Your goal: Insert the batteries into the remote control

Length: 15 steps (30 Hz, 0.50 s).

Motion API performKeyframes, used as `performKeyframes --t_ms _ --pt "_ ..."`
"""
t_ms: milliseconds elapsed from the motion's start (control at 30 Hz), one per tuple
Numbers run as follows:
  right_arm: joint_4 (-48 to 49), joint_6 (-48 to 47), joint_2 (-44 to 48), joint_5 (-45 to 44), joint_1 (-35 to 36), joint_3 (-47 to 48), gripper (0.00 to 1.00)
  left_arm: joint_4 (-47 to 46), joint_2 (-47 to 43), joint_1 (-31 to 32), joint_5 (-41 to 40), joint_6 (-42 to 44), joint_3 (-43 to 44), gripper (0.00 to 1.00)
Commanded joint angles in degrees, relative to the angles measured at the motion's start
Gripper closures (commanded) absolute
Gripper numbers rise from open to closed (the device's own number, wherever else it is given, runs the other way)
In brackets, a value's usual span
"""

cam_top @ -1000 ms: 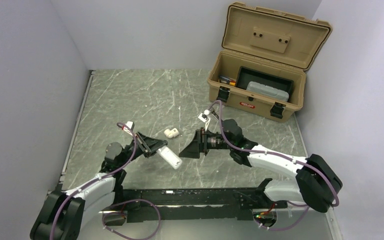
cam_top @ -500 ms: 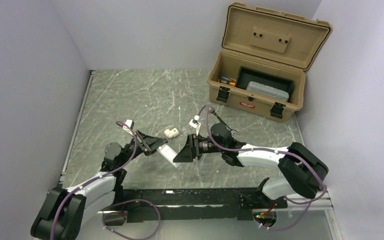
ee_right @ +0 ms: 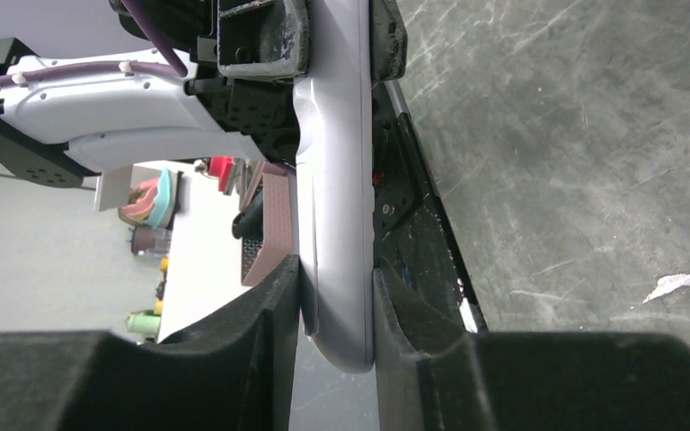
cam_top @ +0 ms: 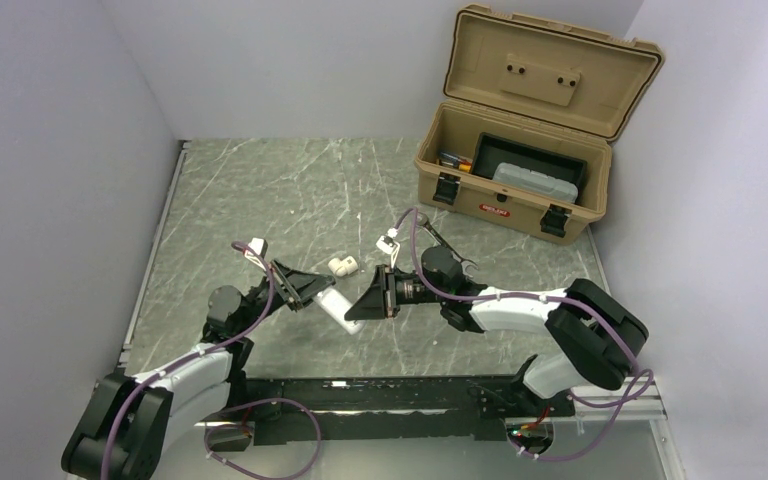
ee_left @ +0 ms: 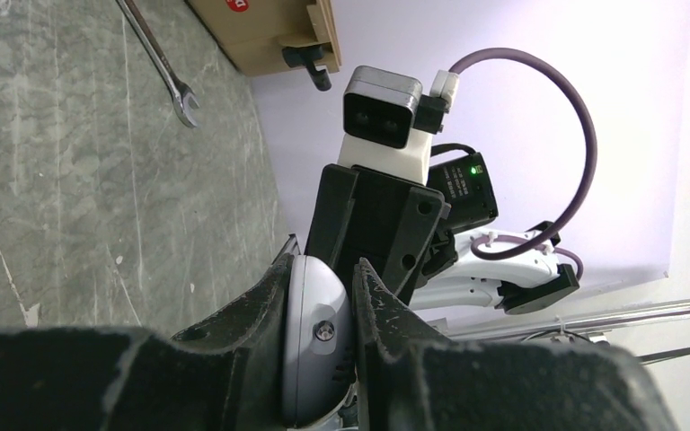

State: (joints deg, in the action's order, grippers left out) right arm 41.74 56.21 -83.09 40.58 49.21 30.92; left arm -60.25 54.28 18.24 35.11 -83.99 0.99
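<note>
**Remote clamped at both ends, L + R grippers**

Top view: remote control (cam_top: 339, 309) sat betw. the two grippers, over the near-middle of the table (cam_top: 260, 190), long axis running diagonally across it. L gripper (cam_top: 326, 292) had the far-left end. R gripper (cam_top: 361, 307) met it from the opp. side at the near-right end. Only a short white stretch of the body showed betw. them.

L wrist view: both fingers (ee_left: 243, 359) were closed narrow on the remote, pads touching its two faces. Handset seen end-on, w/ a small round screw-like dot on it. R gripper's black body and wrist cam (ee_left: 382, 112) stood right behind it.

R wrist view: R fingers (ee_right: 260, 359) were likewise narrow, pressed on either face of the remote's rounded end. Handset ran edge-on away from the cam to the L gripper's fingers at top of frame. Button/screen side couldn't be made out in any view. Whether the remote touched the table: no, held clear of it.

Other items: white pipe fitting (cam_top: 341, 265) lay on the table just beyond the L gripper, apart from it. Tan toolbox (cam_top: 505, 195) stood at far R, lid open, black tray (cam_top: 520, 155) and grey case (cam_top: 535, 183) inside. Silver wrench (ee_left: 156, 56) lay flat on the table near the toolbox front.
</note>
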Motion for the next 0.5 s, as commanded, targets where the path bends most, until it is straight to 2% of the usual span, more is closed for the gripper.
performKeyframes --t_ms 0,267,400,433,467 --pt "3.56 -0.57 -0.22 0.89 0.44 2.04 0.78 -4.9 0.31 0.22 0.35 -1.36 1.03 1.0" --pt "3.99 -0.66 -0.88 1.08 0.91 3.2 0.84 -3.92 -0.23 0.22 0.31 -0.77 0.85 1.0" --pt "3.99 -0.89 -0.54 1.32 0.93 3.68 0.98 -3.23 -0.02 0.22 0.35 0.09 0.86 1.0" --pt "3.84 -1.1 -0.25 1.35 0.97 3.75 1.0 -3.41 0.07 0.22 0.45 0.27 0.77 0.97" --pt "3.48 -1.51 0.14 1.12 1.04 3.75 1.0 -3.55 0.18 0.22 0.42 0.39 0.76 0.9"
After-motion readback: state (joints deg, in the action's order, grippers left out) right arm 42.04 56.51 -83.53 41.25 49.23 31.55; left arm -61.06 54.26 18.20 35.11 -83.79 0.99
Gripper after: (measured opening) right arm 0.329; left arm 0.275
